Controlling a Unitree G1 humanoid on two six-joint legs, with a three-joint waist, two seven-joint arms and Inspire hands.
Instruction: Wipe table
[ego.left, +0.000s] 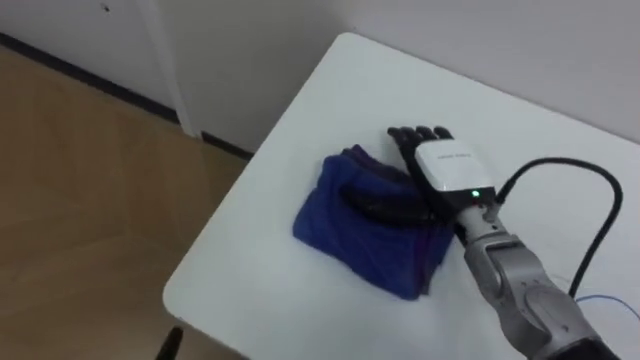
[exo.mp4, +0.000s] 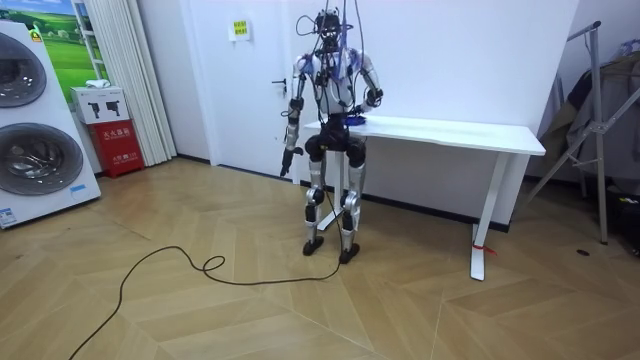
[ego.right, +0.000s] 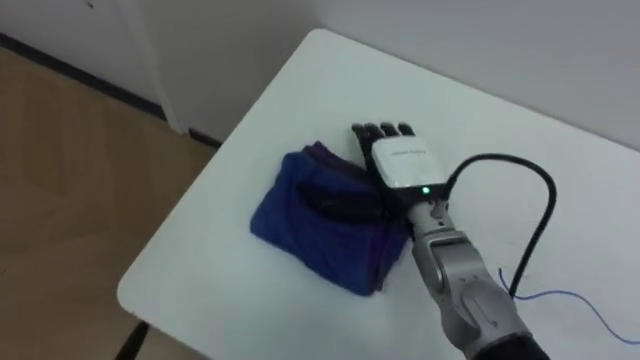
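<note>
A crumpled blue cloth (ego.left: 350, 225) lies near the left end of the white table (ego.left: 330, 110). My right hand (ego.left: 447, 170) rests palm down on the cloth's right edge. Its fingers (ego.left: 420, 135) reach past the cloth onto the bare tabletop, and the thumb (ego.left: 375, 207) lies across the folds; the hand is open. In the room view I stand at the table's left end (exo.mp4: 450, 130), facing it, with the right hand on the cloth (exo.mp4: 352, 119). My left hand (exo.mp4: 285, 165) hangs at my side, away from the table.
The table's left edge (ego.left: 230, 220) and near corner (ego.left: 175, 295) drop to wooden floor. A wall runs behind the table. A thin blue wire (ego.left: 600, 300) lies on the table at lower right. Washing machines (exo.mp4: 35, 120) and a metal rack (exo.mp4: 600, 120) stand further off.
</note>
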